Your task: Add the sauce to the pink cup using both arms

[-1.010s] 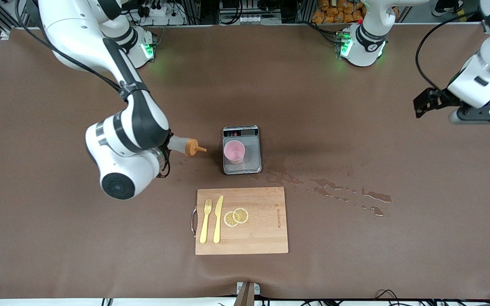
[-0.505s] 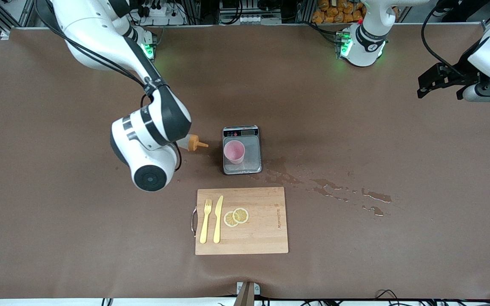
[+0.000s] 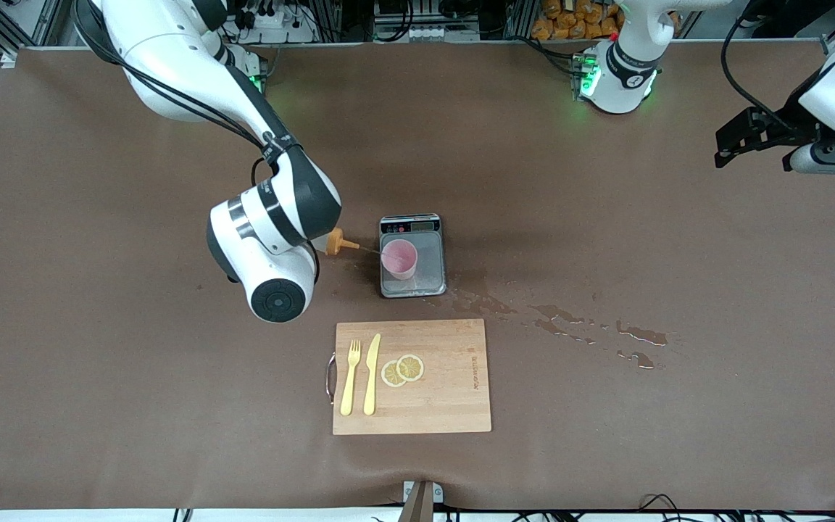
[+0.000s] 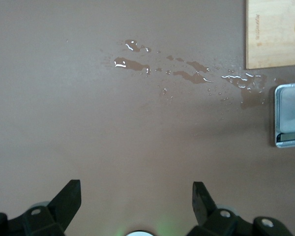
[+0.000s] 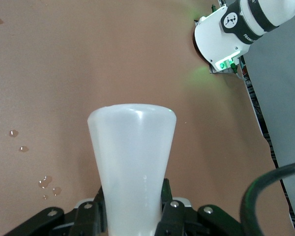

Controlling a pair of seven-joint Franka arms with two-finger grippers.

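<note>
Now the right gripper (image 5: pixel 130 221), clenched on the sauce (image 3: pixel 336 241), seemingly squirts into the pink cup (image 3: pixel 399 258) on the scale (image 3: pixel 432 261) from its nine o'clock; next, keep squeezing, while the left gripper (image 4: pixel 136 196) waits open.

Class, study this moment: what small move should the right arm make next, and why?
Probably hold steady and keep squeezing. The right pincer grips the sauce tilted, its nozzle aimed at the pink cup on the scale, and a thin stream reaches the cup. The left pincer waits open, away.
</note>
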